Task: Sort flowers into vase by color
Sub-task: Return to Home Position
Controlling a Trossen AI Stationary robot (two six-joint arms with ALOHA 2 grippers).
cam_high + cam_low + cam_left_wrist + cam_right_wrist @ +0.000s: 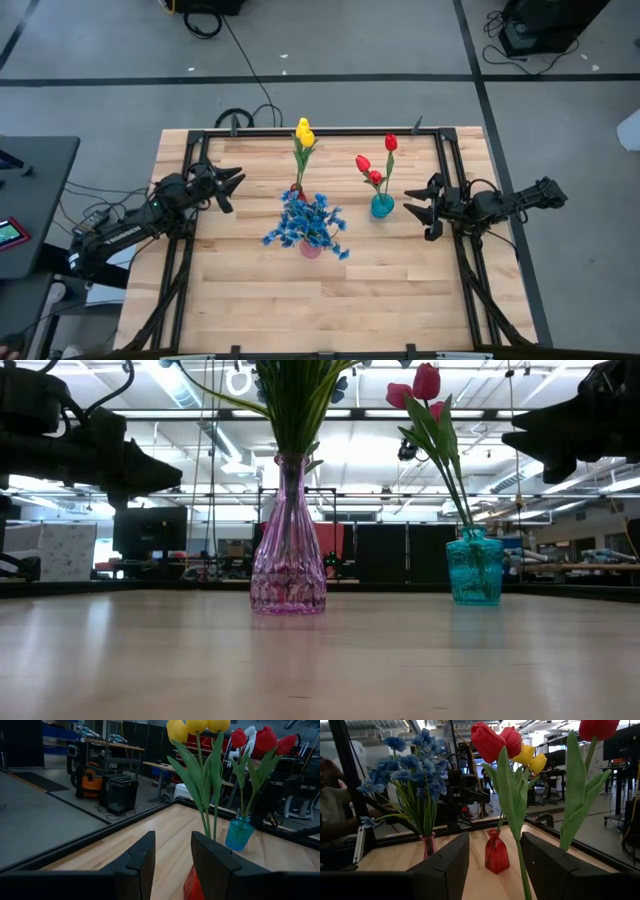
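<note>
Wood table (pixel 300 300), 2 arms, 3 vases, every flower in a vase. Landmark: pink vase (pixel 288 540), roughly mid-table.

Left arm (pixel 120 235): left of the pink vase, over the table's left rail, well apart from it. Left gripper (pixel 236 190) points in toward the vases and hangs above the tabletop in the low view. Its fingers (pixel 142 865) stand apart with a clear gap. Nothing is between them, nothing held.

Right arm (pixel 500 205): right of the pink vase, over the right rail, beyond the blue vase (pixel 382 206). Right gripper (pixel 412 207) faces inward, near the blue vase but not touching it. Its fingers (pixel 447 865) are partly open, empty.

Blue flowers (pixel 305 222): 1 bunch, stems in the pink vase, blossoms spreading wider than the vase on all sides.

Red tulips (pixel 425 382): 3 heads, stems in the blue vase, which stands right of the pink vase and a bit farther back, apart from it. Stems lean slightly toward the pink vase's side.

Yellow tulips (pixel 195 726): 3 heads, stems in the red vase (pixel 496 852), just behind the pink vase toward the table's far edge, slightly left. In the low view the pink vase hides the red vase.

All 3 vases upright.
</note>
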